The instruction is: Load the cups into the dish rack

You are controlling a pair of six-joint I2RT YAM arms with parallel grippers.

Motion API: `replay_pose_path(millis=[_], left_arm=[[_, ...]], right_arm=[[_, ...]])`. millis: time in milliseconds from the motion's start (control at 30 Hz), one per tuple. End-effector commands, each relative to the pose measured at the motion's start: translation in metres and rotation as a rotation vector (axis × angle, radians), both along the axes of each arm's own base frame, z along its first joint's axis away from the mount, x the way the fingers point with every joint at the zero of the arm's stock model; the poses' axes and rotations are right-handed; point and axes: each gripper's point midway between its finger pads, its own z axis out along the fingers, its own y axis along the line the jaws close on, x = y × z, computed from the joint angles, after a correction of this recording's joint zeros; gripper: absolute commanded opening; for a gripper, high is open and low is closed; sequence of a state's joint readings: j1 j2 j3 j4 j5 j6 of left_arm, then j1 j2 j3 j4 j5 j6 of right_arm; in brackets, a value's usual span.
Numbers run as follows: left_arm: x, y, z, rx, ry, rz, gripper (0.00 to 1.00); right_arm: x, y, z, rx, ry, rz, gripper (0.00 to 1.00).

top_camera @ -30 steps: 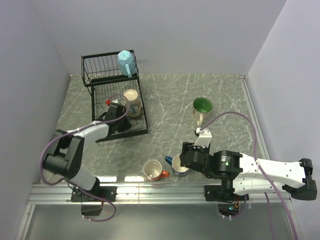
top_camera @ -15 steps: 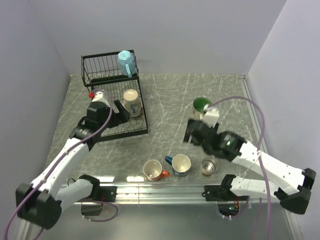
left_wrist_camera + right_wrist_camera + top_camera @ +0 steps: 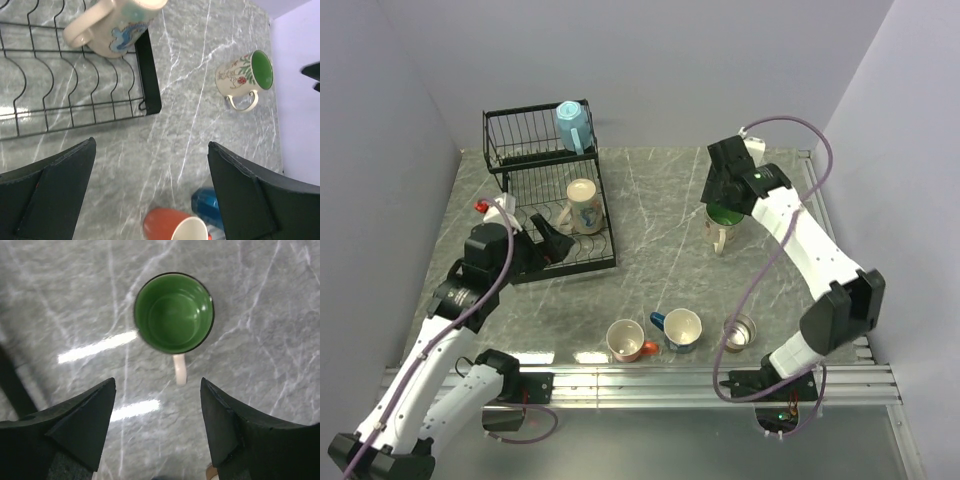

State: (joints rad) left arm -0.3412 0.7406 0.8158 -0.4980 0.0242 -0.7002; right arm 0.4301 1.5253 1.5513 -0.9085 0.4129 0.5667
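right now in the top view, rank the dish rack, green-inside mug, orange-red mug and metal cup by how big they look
1. dish rack, by far the largest
2. orange-red mug and green-inside mug, about alike; the green one is partly hidden, so they stay unranked
3. metal cup, smallest

Rack (image 3: 570, 269) holds blue mug (image 3: 572, 124), cream mug (image 3: 583, 207); green-lined mug (image 3: 723, 225), orange mug (image 3: 625, 340), navy mug (image 3: 680, 328), metal cup (image 3: 740, 332) stand outside.

The left arm (image 3: 450, 300) bends up from 7 o'clock. The left gripper (image 3: 552, 243) points toward 3 o'clock, jaws wide apart, holding nothing. The right arm (image 3: 810, 250) stretches far to 11 o'clock. The right gripper (image 3: 725, 195) points down, jaws apart, empty.
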Motion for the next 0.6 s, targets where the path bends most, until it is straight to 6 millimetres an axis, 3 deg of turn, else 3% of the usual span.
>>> replay_pose_path(millis=[0, 133, 267, 400, 567], left_arm=[[-0.02, 0.003, 0.002, -0.014, 0.021, -0.012, 0.99], [-0.03, 0.011, 0.004, -0.001, 0.012, 0.004, 0.99], [-0.034, 0.014, 0.006, -0.01, 0.012, 0.02, 0.99], [-0.034, 0.004, 0.014, -0.04, 0.01, -0.02, 0.99], [-0.033, 0.005, 0.007, -0.081, 0.041, 0.021, 0.99]], right_arm=[[-0.004, -0.011, -0.003, -0.073, 0.064, 0.022, 0.74], [-0.023, -0.017, -0.042, -0.083, 0.128, 0.028, 0.74], [-0.03, -0.023, -0.066, -0.106, 0.169, 0.015, 0.73], [-0.024, -0.025, -0.088, -0.135, 0.191, 0.039, 0.71], [-0.008, -0.026, -0.106, -0.16, 0.193, 0.038, 0.69]])
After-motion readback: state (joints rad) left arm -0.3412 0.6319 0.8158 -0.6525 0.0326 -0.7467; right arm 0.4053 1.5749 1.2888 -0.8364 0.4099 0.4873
